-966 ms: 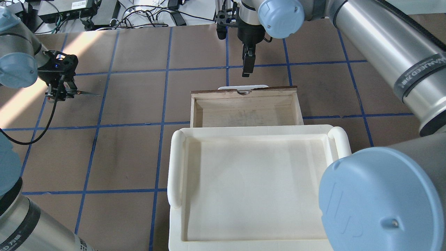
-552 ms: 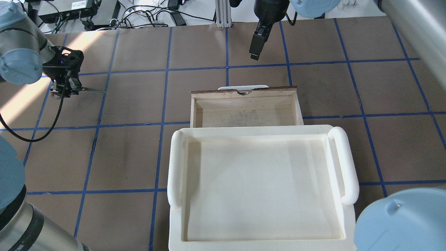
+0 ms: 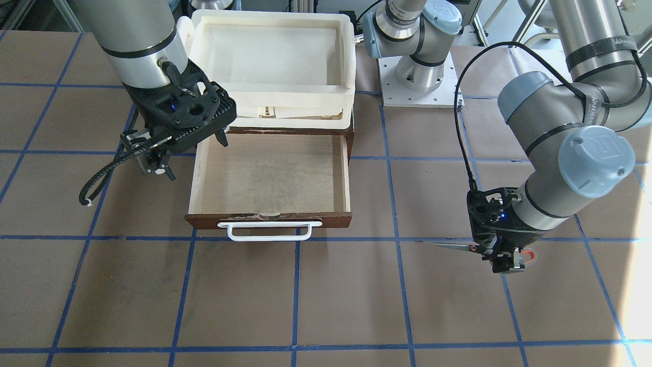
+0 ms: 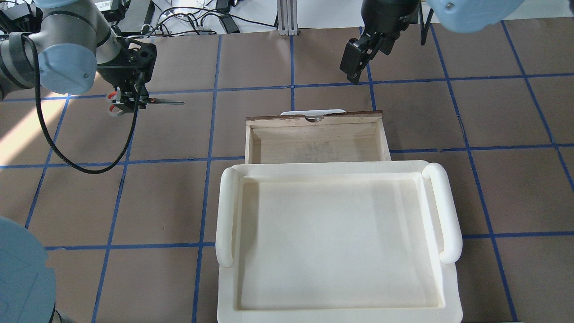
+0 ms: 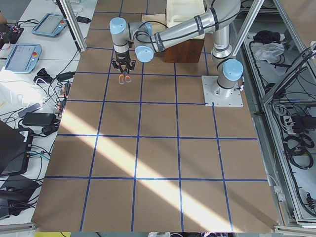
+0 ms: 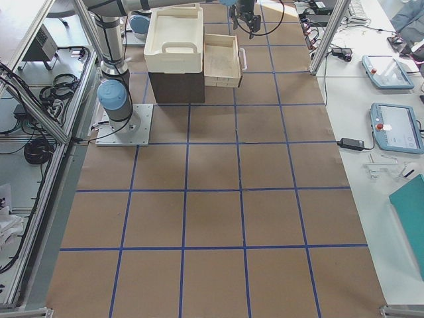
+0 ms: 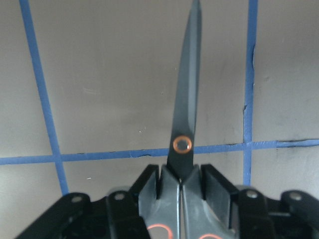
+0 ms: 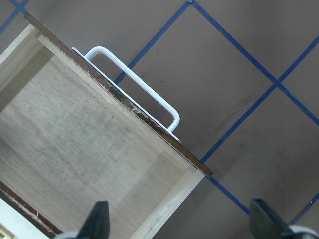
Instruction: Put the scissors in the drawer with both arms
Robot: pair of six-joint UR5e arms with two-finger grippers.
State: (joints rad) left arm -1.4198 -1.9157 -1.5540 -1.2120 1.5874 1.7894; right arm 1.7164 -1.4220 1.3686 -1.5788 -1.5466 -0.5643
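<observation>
**Overhead view, L to R.** L gripper [image 4: 128, 101] is clenched on the scissors [image 4: 157, 102]. Its fingers [image 7: 149, 191] pinch the grey handles just behind the pivot. The orange-red loops stick out behind the claw, and the blades are closed, level and point straight out ahead of it toward the R. The scissors are held in the L claw, outside the drawer [image 4: 316, 139], which lies well apart to the claw's R and slightly nearer the robot.

**Centre.** The drawer is pulled open, with its pale plywood floor showing. Its white bar handle [image 4: 312, 111] is on the far side from the robot. A cream-white tray [image 4: 323, 168] sits over the drawer's rear part.

**R side.** R gripper [image 4: 358, 60] is released, with no object in it; in the wrist view its fingertips [image 8: 97, 221] stand wide apart. The drawer's handle-end corner lies below this claw, apart from it, with no contact between fingers and wood.
</observation>
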